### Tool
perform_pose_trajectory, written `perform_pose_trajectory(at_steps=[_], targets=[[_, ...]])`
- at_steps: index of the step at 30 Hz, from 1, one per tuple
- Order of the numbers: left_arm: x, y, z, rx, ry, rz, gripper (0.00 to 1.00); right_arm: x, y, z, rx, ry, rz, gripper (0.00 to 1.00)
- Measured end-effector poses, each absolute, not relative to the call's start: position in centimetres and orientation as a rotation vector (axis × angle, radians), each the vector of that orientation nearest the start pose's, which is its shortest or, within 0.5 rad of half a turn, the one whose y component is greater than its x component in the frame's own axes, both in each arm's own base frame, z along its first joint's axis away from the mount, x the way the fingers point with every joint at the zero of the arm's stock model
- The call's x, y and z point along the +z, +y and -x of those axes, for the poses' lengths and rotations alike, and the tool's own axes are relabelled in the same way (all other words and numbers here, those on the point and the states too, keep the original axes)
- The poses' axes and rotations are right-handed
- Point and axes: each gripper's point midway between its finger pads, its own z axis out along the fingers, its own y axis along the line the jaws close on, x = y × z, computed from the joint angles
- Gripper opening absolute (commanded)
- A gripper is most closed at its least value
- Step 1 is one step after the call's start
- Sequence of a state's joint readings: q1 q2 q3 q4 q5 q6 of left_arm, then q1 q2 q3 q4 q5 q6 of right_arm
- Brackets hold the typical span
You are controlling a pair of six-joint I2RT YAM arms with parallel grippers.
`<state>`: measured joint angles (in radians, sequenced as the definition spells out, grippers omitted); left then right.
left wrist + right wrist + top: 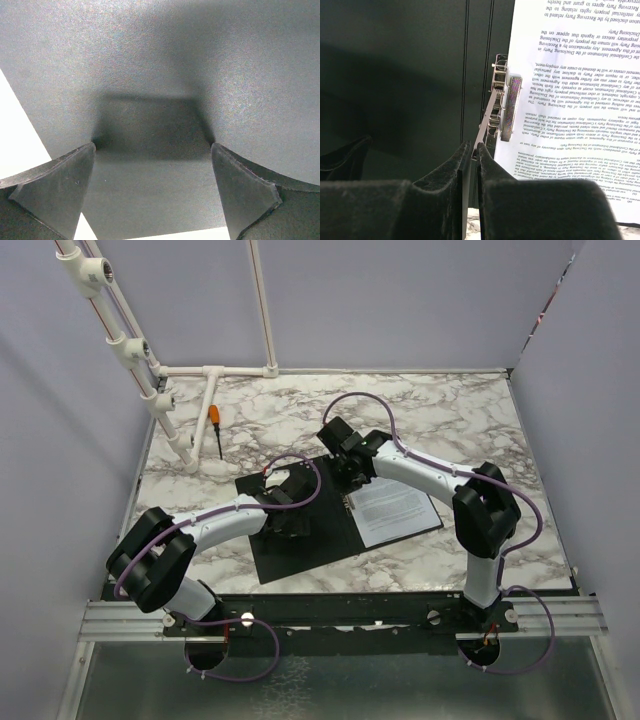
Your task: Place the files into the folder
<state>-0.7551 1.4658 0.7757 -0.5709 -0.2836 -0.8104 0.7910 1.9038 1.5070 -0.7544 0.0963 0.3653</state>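
Our right gripper (474, 146) is clamped on the thin lever (486, 118) of the clip (502, 105). The files (570, 100) lie just right of the clip in the folder (395, 75). Left of the clip, our left gripper (152, 146) presses down, jaws apart. We fear the lever slipping free and the clip snapping onto skewed sheets.

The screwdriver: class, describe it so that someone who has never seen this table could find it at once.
Look to the far left corner of the marble table, where a white pipe frame stands. The screwdriver lies beside the frame's pipes. Its orange handle and thin dark shaft set it apart from them.
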Motion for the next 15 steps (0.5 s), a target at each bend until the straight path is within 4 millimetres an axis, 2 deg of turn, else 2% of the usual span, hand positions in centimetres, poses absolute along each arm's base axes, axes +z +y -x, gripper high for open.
perform_pose_trajectory(at_steps=[6,15], targets=[[1.9,-16.9,-20.9,-0.024,2.722,0.137,0.99,7.6,29.5,-29.6,0.192,2.684,0.553,0.01],[1.9,-17.0,-20.9,-0.025,2.721,0.138,0.99,6.2,28.7,-28.8,0.165,2.712,0.57,0.01]])
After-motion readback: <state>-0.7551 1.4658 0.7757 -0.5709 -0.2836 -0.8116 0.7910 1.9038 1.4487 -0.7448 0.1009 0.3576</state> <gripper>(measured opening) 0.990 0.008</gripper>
